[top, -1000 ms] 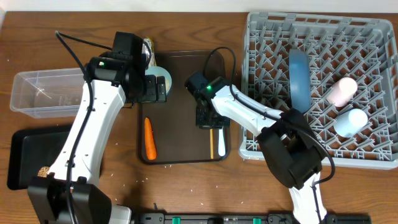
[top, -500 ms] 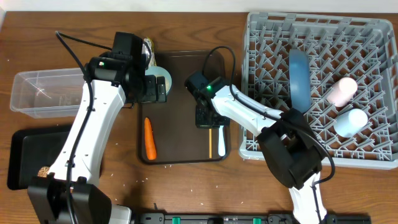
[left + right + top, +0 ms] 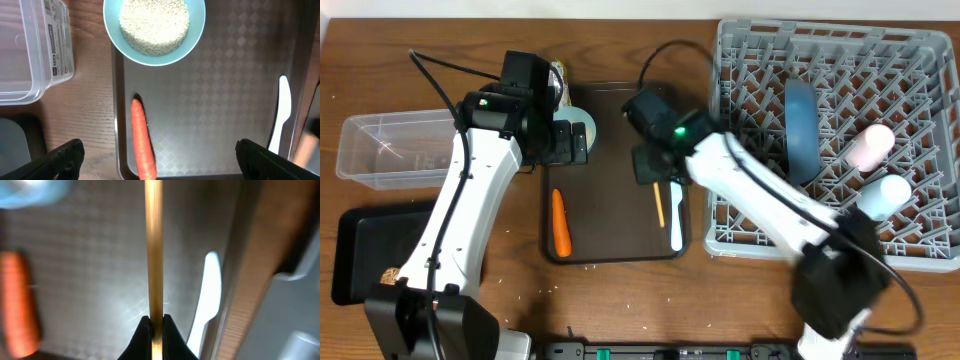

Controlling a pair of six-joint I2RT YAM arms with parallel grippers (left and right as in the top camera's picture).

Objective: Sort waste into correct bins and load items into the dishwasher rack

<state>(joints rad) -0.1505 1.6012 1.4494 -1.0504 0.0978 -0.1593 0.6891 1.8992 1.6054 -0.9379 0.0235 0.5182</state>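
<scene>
So the right gripper (image 3: 155,326) is clamped shut on the thin wooden chopstick (image 3: 153,255) near one end. The stick points to 12 o'clock over the brown serving tray (image 3: 610,200), with the pale knife (image 3: 207,295) at its 3 o'clock. I'd guess it's light, stiff and slick, so it could swivel in an end grip; nearer the middle seems safer.
</scene>
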